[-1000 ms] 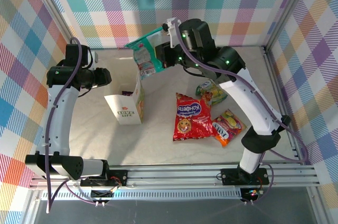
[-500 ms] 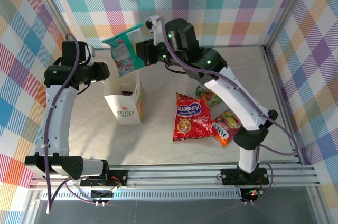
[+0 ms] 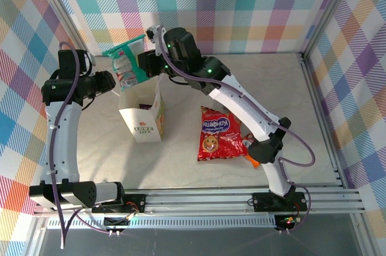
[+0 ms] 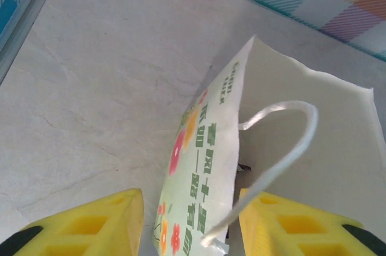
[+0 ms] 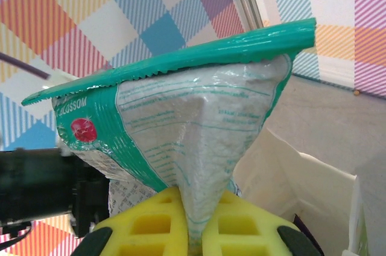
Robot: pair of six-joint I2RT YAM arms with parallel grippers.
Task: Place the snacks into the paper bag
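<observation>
My right gripper (image 5: 194, 208) is shut on the bottom edge of a teal-white snack packet (image 5: 181, 117). In the top view that packet (image 3: 125, 66) hangs in the air from the right gripper (image 3: 143, 63), just above and behind the left rim of the white paper bag (image 3: 143, 120). The bag stands upright with its mouth open. My left gripper (image 4: 190, 223) is open; its yellow fingers (image 4: 90, 226) straddle the bag's printed side wall (image 4: 205, 165) and cord handle (image 4: 283, 153) without touching them. The large red packet (image 3: 218, 132) lies flat to the right of the bag.
An orange packet corner (image 3: 251, 159) peeks out under the right arm's elbow. Inside the bag a dark purple edge (image 5: 301, 223) shows. Checked walls and metal rails (image 3: 319, 105) enclose the marble-look table.
The right arm has swung left, carrying the teal-white packet from behind the bag's right side to above its left rim. The left gripper drew slightly left. The bag has stayed put.
</observation>
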